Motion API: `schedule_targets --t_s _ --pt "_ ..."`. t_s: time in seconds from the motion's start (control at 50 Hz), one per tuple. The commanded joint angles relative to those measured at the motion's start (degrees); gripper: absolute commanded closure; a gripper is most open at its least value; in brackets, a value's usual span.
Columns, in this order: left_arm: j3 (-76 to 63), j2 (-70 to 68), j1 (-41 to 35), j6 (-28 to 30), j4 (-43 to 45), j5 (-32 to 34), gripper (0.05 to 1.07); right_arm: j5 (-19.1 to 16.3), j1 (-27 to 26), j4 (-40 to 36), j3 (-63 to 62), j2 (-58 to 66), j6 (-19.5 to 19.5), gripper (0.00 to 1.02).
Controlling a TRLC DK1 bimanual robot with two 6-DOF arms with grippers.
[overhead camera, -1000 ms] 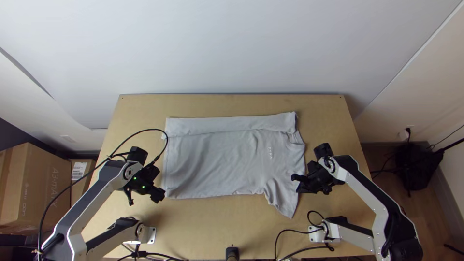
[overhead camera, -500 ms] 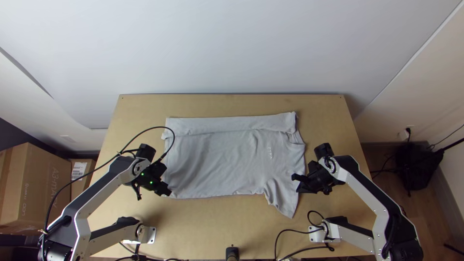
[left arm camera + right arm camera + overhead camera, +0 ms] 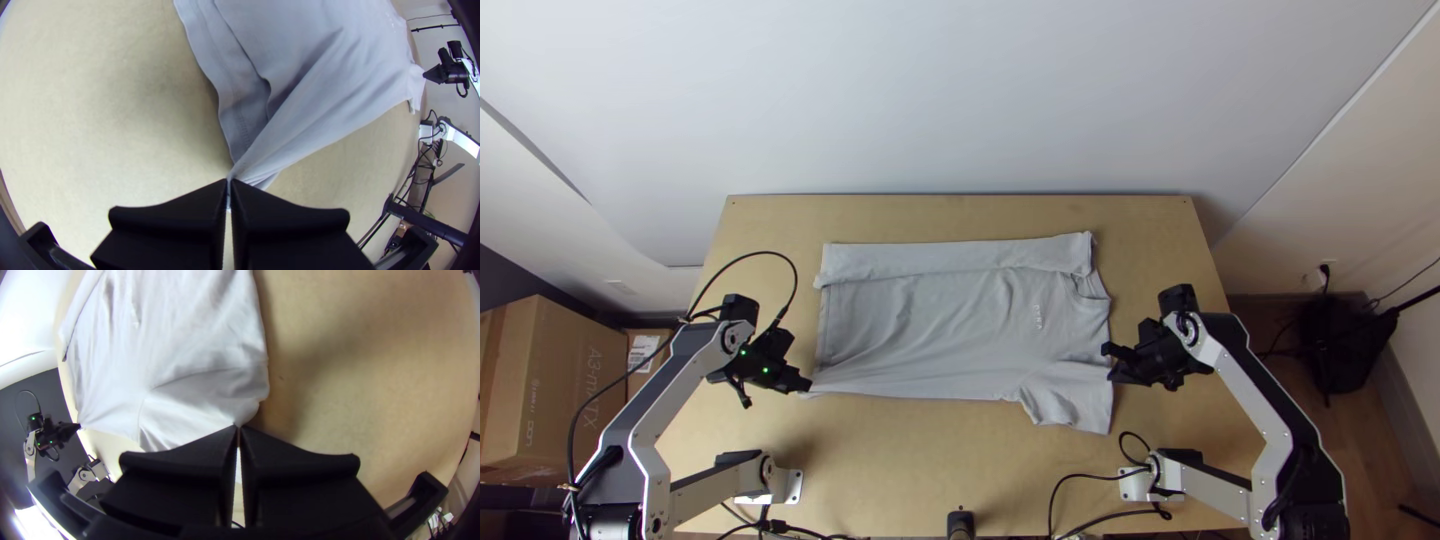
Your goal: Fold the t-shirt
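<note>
The grey t-shirt (image 3: 930,320) lies across the table, its far side folded over in a long strip (image 3: 950,258) and a sleeve (image 3: 1070,400) at the near right. My left gripper (image 3: 806,384) is at the shirt's near left corner; in the left wrist view, my left gripper (image 3: 229,185) is shut on that corner, with taut creases fanning from it. At the shirt's right edge, by the sleeve, is my right gripper (image 3: 1112,362). In the right wrist view, my right gripper (image 3: 238,431) is shut on the t-shirt's edge (image 3: 200,415).
Bare wooden table (image 3: 930,480) runs along the near side of the shirt, and another strip lies beyond it. Cables (image 3: 1080,480) loop near the right arm's base. Cardboard boxes (image 3: 550,390) stand on the floor at the left.
Both grippers have moved outward and slightly up the picture, the left one after first moving right. The near edge of the shirt has shifted with them and is pulled straighter; the sleeve has moved too.
</note>
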Motion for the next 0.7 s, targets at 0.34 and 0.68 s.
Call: schedule_targets --t_s 0.34,0.68 --pt "16.3 4.2 -2.4 -6.1 -0.4 2.3 1.04 0.8 2.1 3.1 14.5 4.7 -1.1 1.0" --pt "26.9 14.7 -2.3 -9.8 7.3 2.3 1.04 2.2 0.7 9.2 27.0 18.7 -1.9 1.0"
